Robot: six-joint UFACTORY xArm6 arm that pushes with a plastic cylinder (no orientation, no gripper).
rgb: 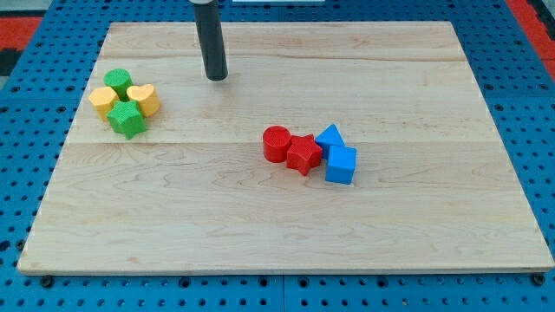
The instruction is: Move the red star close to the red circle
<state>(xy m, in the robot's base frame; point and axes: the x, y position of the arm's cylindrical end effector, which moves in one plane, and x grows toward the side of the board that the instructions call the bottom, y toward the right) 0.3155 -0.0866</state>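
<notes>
one red circle (276, 143), one red star (303, 154), two blue blocks (341, 165), two green blocks (127, 120), two yellow blocks (144, 98), one wooden board (286, 234), one rod with my tip (216, 77)

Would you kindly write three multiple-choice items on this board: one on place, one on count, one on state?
1. Where is my tip?
A. view's top, away from all blocks
B. against the blue cube
C. between the red blocks

2. How many blocks are there?
A. six
B. eight
C. ten

3. The red star and red circle are:
A. far apart
B. side by side, apparently touching
C. stacked

Answers: 1 A, the rod ends on bare wood; 2 B, four green and yellow, four red and blue; 3 B, no gap shows.
</notes>
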